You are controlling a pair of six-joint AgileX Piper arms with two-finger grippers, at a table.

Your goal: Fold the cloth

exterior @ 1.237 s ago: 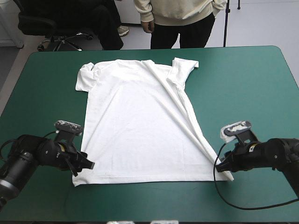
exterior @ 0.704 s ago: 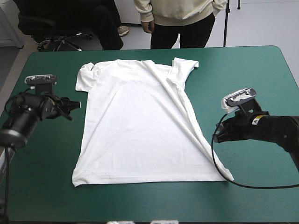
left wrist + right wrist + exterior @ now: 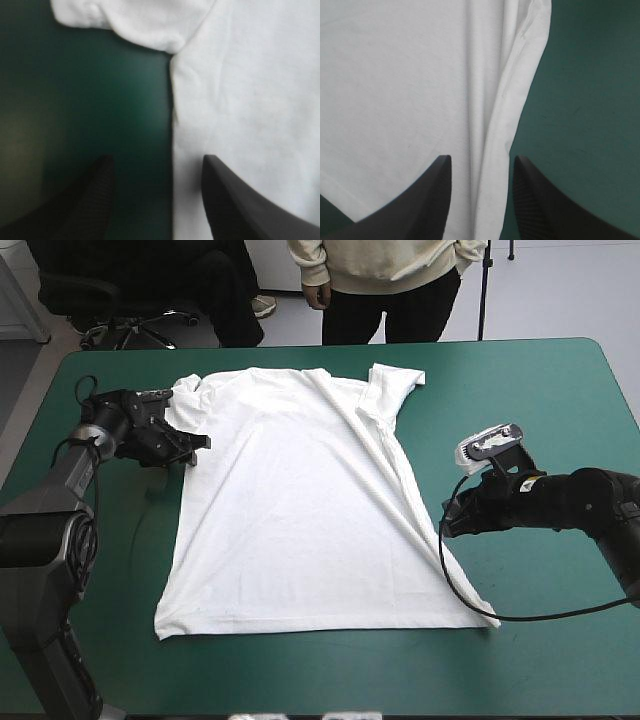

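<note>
Both open, left hand (image 3: 156,159) and right hand (image 3: 481,159) straddle T-shirt (image 3: 300,510) side edges; a shallow pinch could slip or catch one layer.

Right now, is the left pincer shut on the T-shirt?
No: the left pincer stands open, its fingers apart, one over the T-shirt and one over the teal-green cover.

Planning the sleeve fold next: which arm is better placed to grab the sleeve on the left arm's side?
Left. The left gripper is open beside that sleeve, straddling the T-shirt at its side edge. The right gripper sits at the opposite side edge, far from it.
</note>
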